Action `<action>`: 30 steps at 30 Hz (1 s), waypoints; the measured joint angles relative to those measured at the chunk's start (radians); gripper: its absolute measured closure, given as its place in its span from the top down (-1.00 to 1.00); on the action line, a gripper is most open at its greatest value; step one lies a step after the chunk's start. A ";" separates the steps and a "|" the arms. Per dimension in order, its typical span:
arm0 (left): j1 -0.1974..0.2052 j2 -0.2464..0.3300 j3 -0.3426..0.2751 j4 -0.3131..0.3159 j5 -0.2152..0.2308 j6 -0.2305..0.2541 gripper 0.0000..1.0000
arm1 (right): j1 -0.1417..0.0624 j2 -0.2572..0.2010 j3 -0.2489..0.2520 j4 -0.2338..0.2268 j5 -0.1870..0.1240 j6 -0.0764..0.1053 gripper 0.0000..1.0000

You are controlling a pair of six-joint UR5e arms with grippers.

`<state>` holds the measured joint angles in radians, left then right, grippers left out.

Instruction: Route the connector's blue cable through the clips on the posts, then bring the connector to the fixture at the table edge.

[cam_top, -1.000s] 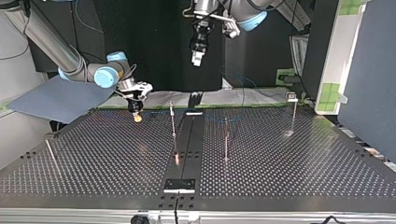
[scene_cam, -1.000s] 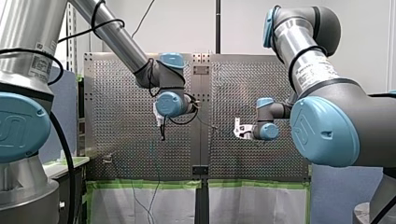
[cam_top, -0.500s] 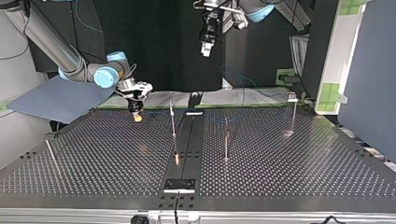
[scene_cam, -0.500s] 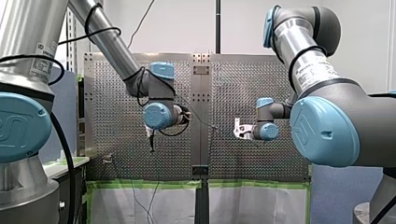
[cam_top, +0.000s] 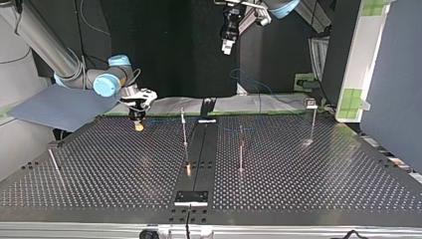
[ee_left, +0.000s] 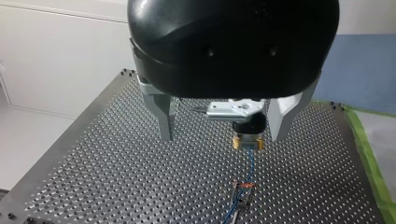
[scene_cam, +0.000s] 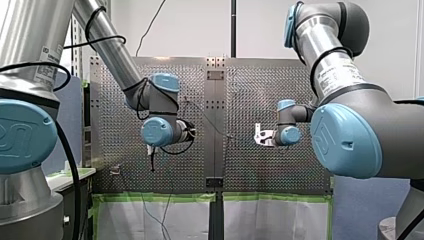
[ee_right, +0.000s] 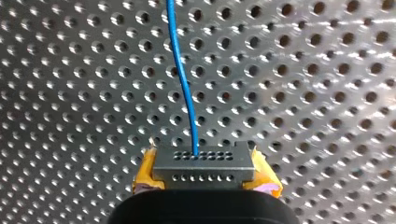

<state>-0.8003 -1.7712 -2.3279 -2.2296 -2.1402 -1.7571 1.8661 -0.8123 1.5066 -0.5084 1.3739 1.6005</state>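
A small grey connector (ee_right: 203,163) sits between the yellow pads (ee_right: 144,175) of my right gripper (ee_right: 204,181), which is shut on it just above the perforated table. Its blue cable (ee_right: 183,84) runs away from the gripper over the plate. In the top view my right gripper (cam_top: 136,124) hangs low at the far left of the table, and the cable (cam_top: 226,128) trails toward the thin posts (cam_top: 184,127). My left gripper (ee_left: 224,137) stands open and empty, high above the table's far edge (cam_top: 227,47).
More slim posts stand at the middle (cam_top: 241,149), at the right (cam_top: 313,119) and at the left edge (cam_top: 52,162). A black fixture plate (cam_top: 191,197) lies at the table's near edge in the top view. Green tape lines the far edge.
My left arm has swung right and upward in the top view, its jaws still wide. My right gripper has shifted slightly left with the connector.
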 joint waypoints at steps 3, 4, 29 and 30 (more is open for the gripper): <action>0.003 0.000 -0.003 0.000 0.004 0.001 1.00 | -0.002 -0.024 0.000 0.019 0.003 -0.007 -0.99; 0.005 0.000 -0.004 0.001 0.008 0.001 1.00 | -0.003 -0.031 0.000 0.025 0.003 -0.010 -0.99; 0.021 0.000 -0.006 0.005 0.024 0.005 1.00 | -0.054 -0.247 0.106 0.017 0.101 0.007 -0.99; 0.023 0.000 -0.006 0.005 0.024 0.005 1.00 | -0.060 -0.255 0.114 0.009 0.106 0.008 -0.99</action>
<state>-0.7777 -1.7714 -2.3335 -2.2245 -2.1161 -1.7518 1.8062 -1.0672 1.6206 -0.4992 1.4802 1.6082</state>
